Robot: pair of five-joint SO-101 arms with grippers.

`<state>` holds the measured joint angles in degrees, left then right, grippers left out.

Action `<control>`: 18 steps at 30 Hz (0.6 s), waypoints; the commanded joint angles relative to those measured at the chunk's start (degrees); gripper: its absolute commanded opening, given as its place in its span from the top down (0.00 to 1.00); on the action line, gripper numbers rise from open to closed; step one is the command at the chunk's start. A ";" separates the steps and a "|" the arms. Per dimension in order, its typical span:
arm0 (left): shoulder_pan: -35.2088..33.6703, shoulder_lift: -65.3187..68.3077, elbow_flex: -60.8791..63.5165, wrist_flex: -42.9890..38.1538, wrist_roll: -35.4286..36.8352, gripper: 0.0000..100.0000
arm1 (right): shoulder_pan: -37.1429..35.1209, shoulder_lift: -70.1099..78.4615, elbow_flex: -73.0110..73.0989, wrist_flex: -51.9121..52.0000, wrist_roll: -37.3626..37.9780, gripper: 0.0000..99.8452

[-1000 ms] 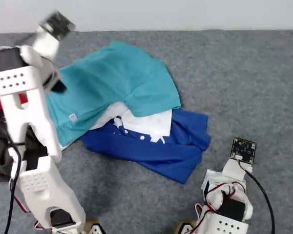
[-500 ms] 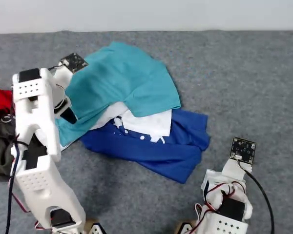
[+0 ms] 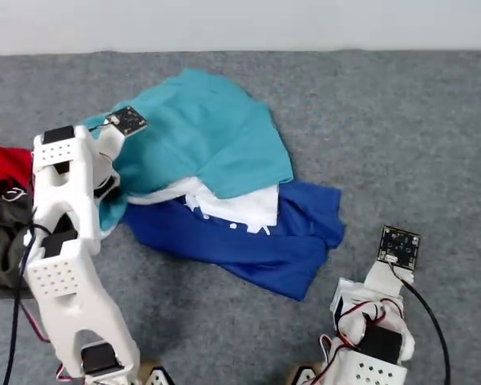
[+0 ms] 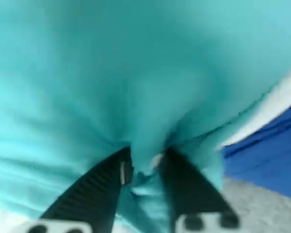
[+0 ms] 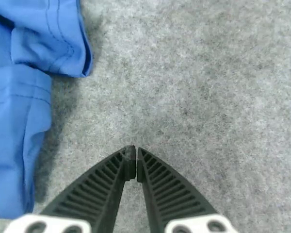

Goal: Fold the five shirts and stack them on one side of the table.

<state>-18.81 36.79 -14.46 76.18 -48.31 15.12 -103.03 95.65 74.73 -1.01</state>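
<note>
Shirts, five: teal (image 3: 200,128), white (image 3: 242,207), blue (image 3: 276,250) centre; red (image 3: 4,164), dark (image 3: 0,237) at nine o'clock. Your left gripper (image 4: 144,166) pinches teal; right gripper (image 5: 134,162) closed, empty.

No text is readable, even on the blue shirt (image 3: 256,205).

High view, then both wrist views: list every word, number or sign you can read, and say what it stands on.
No text here is legible.
blue shirt: white print, largely covered by the teal shirt; the visible fragments cannot be read.
dark garment: a small white mark at its upper edge, too small to read.
Wrist views: plain fabric and grey table, no print.
</note>
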 commanded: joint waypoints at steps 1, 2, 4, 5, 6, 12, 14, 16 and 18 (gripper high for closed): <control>-1.93 -5.54 -2.86 -2.55 2.90 1.00 | -0.04 -1.01 0.79 0.22 0.44 0.99; -2.64 -7.56 -3.82 -2.55 5.01 1.00 | -0.04 -1.01 0.79 0.22 0.44 0.99; -3.78 -11.60 -5.32 -2.64 7.91 1.00 | -0.04 -1.01 0.79 0.22 0.44 0.99; -4.40 -13.63 -5.76 -2.64 8.97 1.00 | -0.04 -1.01 0.79 0.22 0.44 0.99; -5.01 -15.82 -5.93 -2.64 9.76 1.00 | -0.04 -1.01 0.79 0.22 0.44 0.99; -8.88 -28.57 -6.11 -3.16 15.91 1.00 | -0.04 -1.01 0.79 0.22 0.44 0.99; -10.99 -32.88 -6.11 -4.75 19.52 1.00 | -0.04 -1.01 0.79 0.22 0.44 0.99; -14.07 -37.01 -6.11 -7.74 24.26 1.00 | -0.04 -1.01 0.79 0.22 0.44 0.99; -17.23 -40.44 -6.11 -11.34 27.69 1.00 | -0.04 -1.01 0.79 0.22 0.44 0.99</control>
<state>-31.47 4.79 -17.63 70.29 -25.80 15.12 -103.03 95.65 74.73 -1.01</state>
